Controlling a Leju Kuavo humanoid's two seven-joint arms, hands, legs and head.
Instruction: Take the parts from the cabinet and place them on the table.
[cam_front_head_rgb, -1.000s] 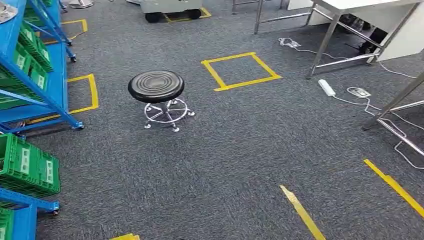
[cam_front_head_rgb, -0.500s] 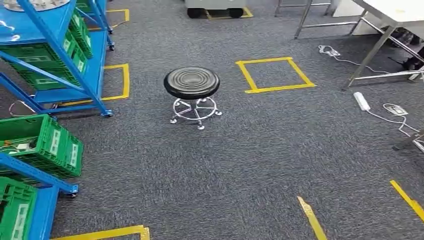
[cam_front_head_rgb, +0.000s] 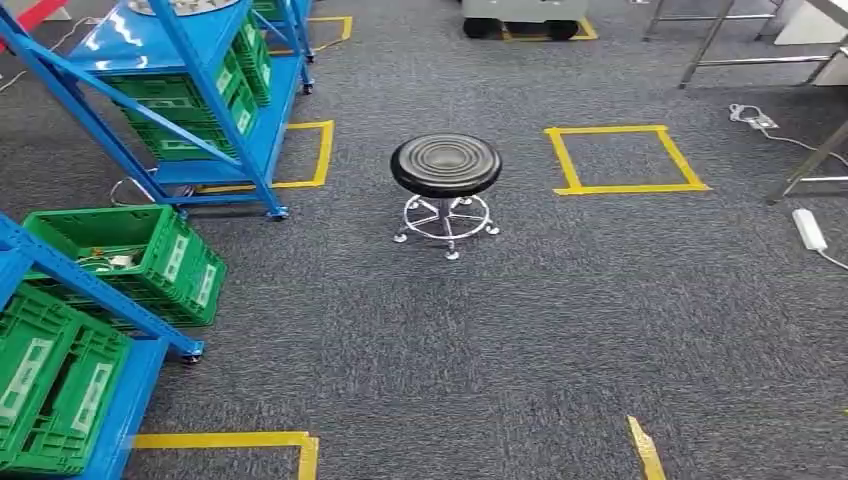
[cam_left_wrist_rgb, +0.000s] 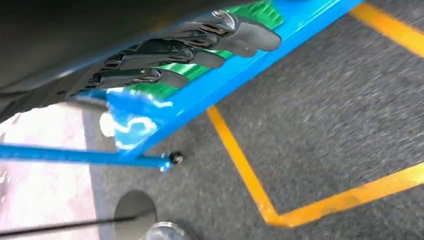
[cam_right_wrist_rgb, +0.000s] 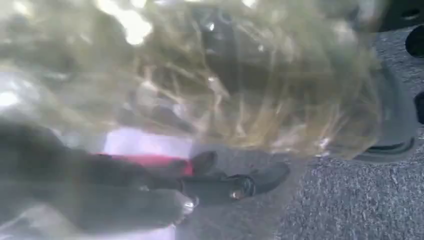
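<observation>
The blue cabinet racks (cam_front_head_rgb: 215, 90) stand at the left in the head view, loaded with green bins (cam_front_head_rgb: 170, 265); the open bin holds small pale parts (cam_front_head_rgb: 110, 262). My right hand (cam_right_wrist_rgb: 165, 192) grips a clear plastic bag (cam_right_wrist_rgb: 200, 75) with a red and white label, blurred and close to the camera, above grey carpet. My left hand (cam_left_wrist_rgb: 190, 55) hangs with its fingers (cam_left_wrist_rgb: 250, 35) stretched out and nothing in it, beside a blue shelf edge (cam_left_wrist_rgb: 215, 85) and a green bin (cam_left_wrist_rgb: 250, 12).
A black round stool (cam_front_head_rgb: 446, 166) on a chrome wheeled base stands mid-floor. Yellow tape squares (cam_front_head_rgb: 625, 187) mark the carpet. Metal table legs (cam_front_head_rgb: 700, 50) and a white power strip (cam_front_head_rgb: 808, 228) are at the right, a wheeled cart (cam_front_head_rgb: 520, 15) at the back.
The camera has turned left: stool and tape squares slid right in the picture, the tables left it, and more of the blue racks and green bins came in.
</observation>
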